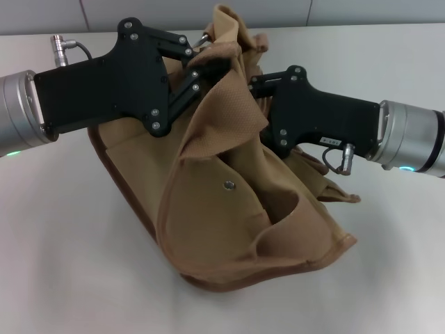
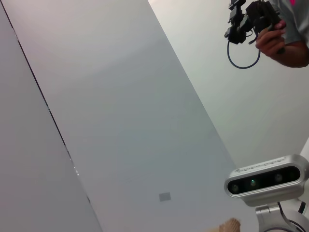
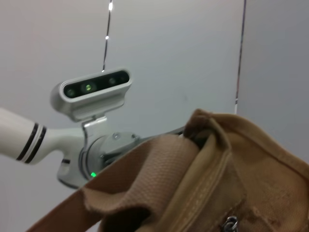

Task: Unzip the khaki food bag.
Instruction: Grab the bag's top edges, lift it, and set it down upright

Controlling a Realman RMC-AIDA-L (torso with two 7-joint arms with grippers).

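Note:
The khaki food bag point(image 1: 229, 216) lies crumpled in the middle of the white table, with its front pocket and metal snap point(image 1: 228, 185) facing me. Its top is pulled up between my two grippers. My left gripper point(image 1: 203, 61) reaches in from the left, and its fingers close into the fabric at the bag's top edge. My right gripper point(image 1: 254, 88) reaches in from the right and presses against the bag's upper side behind a webbing handle point(image 1: 233, 104). The right wrist view shows the bag's top point(image 3: 227, 159) and a small metal zipper pull point(image 3: 231, 223). A scrap of khaki point(image 2: 227, 226) shows in the left wrist view.
The white table point(image 1: 62, 229) spreads around the bag. In the left wrist view a person's hand point(image 2: 275, 41) holds a black device near the wall, and a wrist camera point(image 2: 268, 180) shows below. The right wrist view shows the other arm's camera point(image 3: 91, 92).

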